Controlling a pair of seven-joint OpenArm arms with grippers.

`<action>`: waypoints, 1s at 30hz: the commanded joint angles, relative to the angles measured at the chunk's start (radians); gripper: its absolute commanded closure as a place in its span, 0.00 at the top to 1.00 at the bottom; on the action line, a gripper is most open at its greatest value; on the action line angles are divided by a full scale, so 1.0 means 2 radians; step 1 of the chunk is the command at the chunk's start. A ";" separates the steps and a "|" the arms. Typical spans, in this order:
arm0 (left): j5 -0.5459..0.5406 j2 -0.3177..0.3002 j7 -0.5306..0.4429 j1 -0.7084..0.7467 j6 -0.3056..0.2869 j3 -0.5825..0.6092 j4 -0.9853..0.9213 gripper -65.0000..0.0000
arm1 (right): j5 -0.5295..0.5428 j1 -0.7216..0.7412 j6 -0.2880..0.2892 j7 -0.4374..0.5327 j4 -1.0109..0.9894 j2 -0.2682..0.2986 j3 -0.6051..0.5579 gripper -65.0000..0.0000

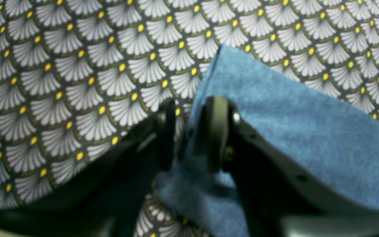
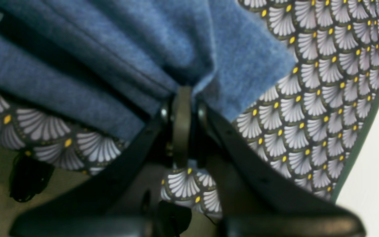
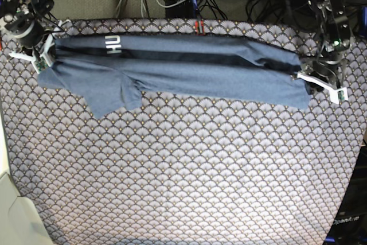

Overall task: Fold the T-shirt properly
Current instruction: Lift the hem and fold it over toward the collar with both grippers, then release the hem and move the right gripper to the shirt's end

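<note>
At the far left edge of the counter (image 3: pixel 183 187), the right gripper (image 2: pixel 183 98) has its fingers (image 2: pixel 182 125) clamped together on a bunched edge of the T-shirt (image 3: pixel 189 67), which lies stretched in a long folded band across the far side of the fan-patterned covering, one sleeve spilling toward the near side; at the right end, the left gripper (image 1: pixel 189 131) has its fingers (image 1: pixel 216 131) slightly apart around a thin edge of the cloth, and whether they truly pinch it cannot be told. The soft, heathered slate-blue knit drapes in loose ridges, white lettering showing near the left end. A shallow hold on the right could let the limp fabric slip free, slackening the band and skewing the fold, while the loose sleeve could drag and bunch
</note>
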 commanded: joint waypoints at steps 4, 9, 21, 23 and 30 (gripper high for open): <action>-0.001 -0.008 -0.012 -0.004 -0.001 -0.001 -0.012 0.26 | 0.000 -0.001 -0.005 0.002 0.005 0.008 0.006 0.08; -0.004 -0.008 -0.012 -0.004 -0.001 -0.001 -0.046 0.26 | 0.000 -0.003 -0.005 0.002 -0.007 0.008 0.006 0.35; -0.004 -0.008 -0.012 -0.006 -0.014 0.000 -0.054 0.65 | 0.000 -0.027 -0.005 0.002 0.029 0.011 0.044 0.49; -0.002 -0.008 -0.012 -0.006 -0.037 0.000 -0.052 0.79 | 0.000 -0.026 -0.005 0.002 0.036 0.012 0.064 0.49; -0.003 -0.007 -0.012 -0.006 -0.046 0.000 -0.055 0.88 | 0.000 -0.006 -0.005 0.002 0.098 0.012 0.102 0.49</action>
